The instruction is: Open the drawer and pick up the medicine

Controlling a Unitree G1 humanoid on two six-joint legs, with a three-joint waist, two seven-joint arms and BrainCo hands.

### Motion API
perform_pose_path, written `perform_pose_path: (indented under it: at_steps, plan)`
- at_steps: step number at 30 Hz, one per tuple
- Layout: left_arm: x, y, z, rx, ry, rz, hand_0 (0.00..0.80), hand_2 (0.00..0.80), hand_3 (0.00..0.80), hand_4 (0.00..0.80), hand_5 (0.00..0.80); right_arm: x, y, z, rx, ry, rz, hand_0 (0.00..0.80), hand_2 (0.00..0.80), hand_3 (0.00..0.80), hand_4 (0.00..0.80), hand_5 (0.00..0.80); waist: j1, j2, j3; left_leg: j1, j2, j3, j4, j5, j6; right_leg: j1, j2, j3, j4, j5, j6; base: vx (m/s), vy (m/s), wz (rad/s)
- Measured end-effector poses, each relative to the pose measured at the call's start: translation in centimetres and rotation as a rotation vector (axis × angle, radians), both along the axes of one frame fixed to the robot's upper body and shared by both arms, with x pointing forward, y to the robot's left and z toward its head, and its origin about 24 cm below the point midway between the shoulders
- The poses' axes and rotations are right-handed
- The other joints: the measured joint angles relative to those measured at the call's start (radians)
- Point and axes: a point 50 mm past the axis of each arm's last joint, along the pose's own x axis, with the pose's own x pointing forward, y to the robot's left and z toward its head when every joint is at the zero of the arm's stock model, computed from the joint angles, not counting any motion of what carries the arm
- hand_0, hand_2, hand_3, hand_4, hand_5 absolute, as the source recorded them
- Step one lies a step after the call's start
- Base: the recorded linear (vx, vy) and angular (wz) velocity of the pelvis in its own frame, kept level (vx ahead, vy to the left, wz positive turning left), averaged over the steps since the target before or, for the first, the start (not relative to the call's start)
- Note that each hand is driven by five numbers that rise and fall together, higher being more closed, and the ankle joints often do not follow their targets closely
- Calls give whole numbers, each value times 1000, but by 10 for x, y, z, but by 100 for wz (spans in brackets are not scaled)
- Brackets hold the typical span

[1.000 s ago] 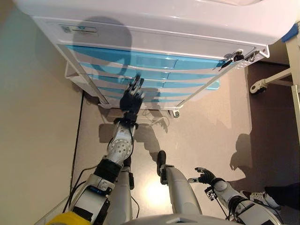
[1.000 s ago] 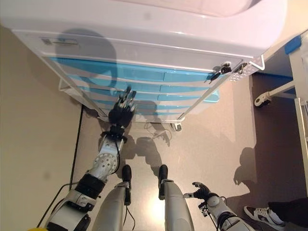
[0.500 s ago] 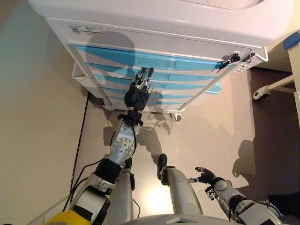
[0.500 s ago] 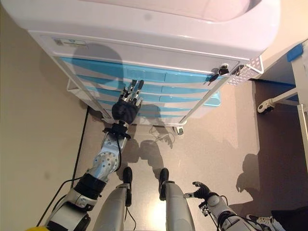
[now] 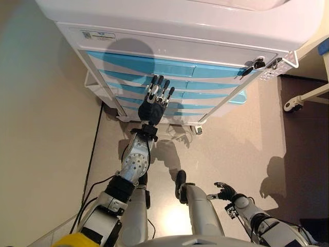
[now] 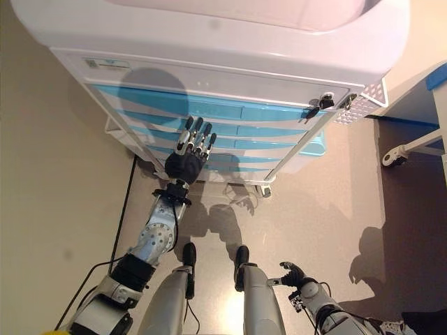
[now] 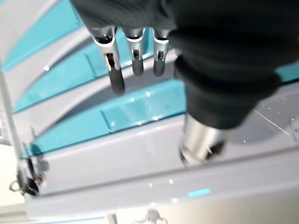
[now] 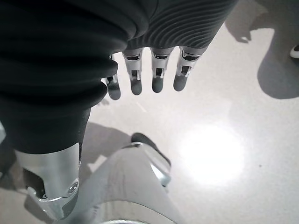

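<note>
A white cart [image 5: 180, 23] with several blue drawers stands before me, and all the drawers are shut. My left hand [image 5: 154, 104] is raised in front of the drawer fronts with its fingers straight and spread. Its fingertips [image 5: 160, 83] are at the second drawer [image 5: 205, 85], below the top drawer [image 5: 139, 63]. In the left wrist view the fingers [image 7: 135, 58] hang just off a blue drawer front [image 7: 140, 109]. My right hand [image 5: 226, 191] is low at my side over the floor, its fingers [image 8: 154, 70] relaxed and empty. No medicine shows.
A bunch of keys [image 5: 254, 65] hangs at the cart's upper right corner. A white side bin [image 5: 95, 85] and a blue bin [image 5: 236, 96] hang on its sides. A wall [image 5: 36, 128] is close on the left. A caster [image 5: 295, 106] of other furniture is at right.
My left hand has risen up the drawer fronts, from the lower drawers to the second one, and its fingers have spread. The camera has shifted. The right hand has stayed in place.
</note>
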Motion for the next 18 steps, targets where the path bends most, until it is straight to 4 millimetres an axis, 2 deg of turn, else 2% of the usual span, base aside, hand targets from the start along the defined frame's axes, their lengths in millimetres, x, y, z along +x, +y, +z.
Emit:
perform_pose_path:
  at_steps: [8,18]
  plan:
    - [-2,3,-35,55,138,6,0,0,0,0,0,0,-1,0,-13,-5,-11,0,0,0,0,0,-2,7,-4,-19,7,1,9,-3,-5,-23,5,1,12,-5,-5,18,2,-1]
    - [-1,4,-57,99,234,18,0,0,0,0,0,1,0,1,-16,-15,-16,0,0,0,0,0,-6,16,-24,-36,9,1,7,-5,-7,-39,7,0,12,-6,-9,50,-5,0]
